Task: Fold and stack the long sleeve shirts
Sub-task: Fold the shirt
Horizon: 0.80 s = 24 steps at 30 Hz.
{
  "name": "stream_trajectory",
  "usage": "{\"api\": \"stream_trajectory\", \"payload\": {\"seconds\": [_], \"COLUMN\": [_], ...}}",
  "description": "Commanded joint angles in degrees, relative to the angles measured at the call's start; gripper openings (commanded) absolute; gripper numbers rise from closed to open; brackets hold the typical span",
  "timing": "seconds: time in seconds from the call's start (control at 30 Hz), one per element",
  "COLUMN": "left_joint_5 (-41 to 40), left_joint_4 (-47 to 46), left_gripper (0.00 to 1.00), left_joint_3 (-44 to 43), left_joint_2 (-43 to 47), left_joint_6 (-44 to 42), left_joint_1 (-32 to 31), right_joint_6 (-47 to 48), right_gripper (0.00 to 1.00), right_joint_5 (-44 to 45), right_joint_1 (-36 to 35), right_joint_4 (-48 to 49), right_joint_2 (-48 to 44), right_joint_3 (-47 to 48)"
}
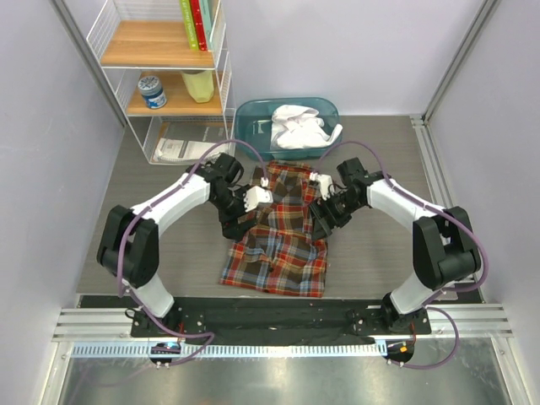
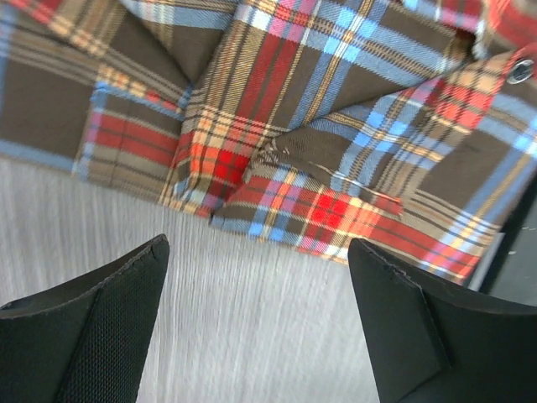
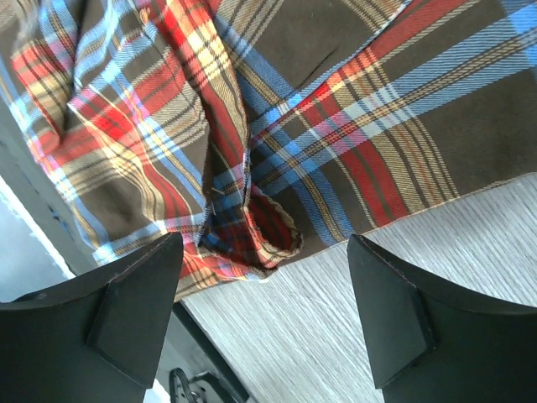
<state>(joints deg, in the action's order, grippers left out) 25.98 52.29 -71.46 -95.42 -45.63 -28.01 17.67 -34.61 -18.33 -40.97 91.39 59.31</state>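
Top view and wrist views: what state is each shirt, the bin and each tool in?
Plaid shirt: lying on the table, partly folded, not held.
Bin: uncovered.
White shirt: crumpled inside it, unfolded.
Left tool: open, empty, over the plaid edge.
Right tool: open, empty, over the plaid edge.

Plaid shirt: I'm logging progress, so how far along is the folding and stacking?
Done: the plaid shirt is partly folded into a narrower shape. In hand: nothing; the left gripper and right gripper are open over its edges. Left: finish folding, then the white shirt in the bin.
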Motion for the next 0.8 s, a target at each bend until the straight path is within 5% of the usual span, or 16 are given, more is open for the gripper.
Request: {"api": "stream_trajectory", "payload": {"seconds": [0.0, 0.37, 0.47, 0.57, 0.77], "left_joint_5": [0.13, -0.22, -0.40, 1.26, 2.68], "left_joint_4": [-6.31, -10.98, -10.29, -7.66, -4.13], "left_gripper": [0.87, 0.82, 0.77, 0.66, 0.32], "left_joint_3": [1.76, 1.41, 1.41, 1.06, 0.62], "left_joint_2": [-1.43, -7.59, -8.47, -8.21, -5.05], "left_joint_6": [-5.08, -6.93, -7.37, -8.07, -7.46], "left_joint_1": [-0.12, -0.29, -0.29, -0.29, -0.29], "right_joint_6": [3.86, 6.50, 6.50, 5.97, 5.44], "right_gripper": [0.85, 0.75, 0.65, 0.43, 0.14], "right_joint_5": [2.44, 5.43, 6.40, 7.28, 7.27], "right_joint_1": [-1.18, -4.26, -4.70, -4.88, -4.88], "right_joint_4": [-0.87, -0.96, 0.10, 0.72, -0.51], "right_joint_2": [0.62, 2.65, 2.91, 2.47, -1.30], "right_joint_3": [0.28, -0.60, -1.21, -1.22, 0.45]}}
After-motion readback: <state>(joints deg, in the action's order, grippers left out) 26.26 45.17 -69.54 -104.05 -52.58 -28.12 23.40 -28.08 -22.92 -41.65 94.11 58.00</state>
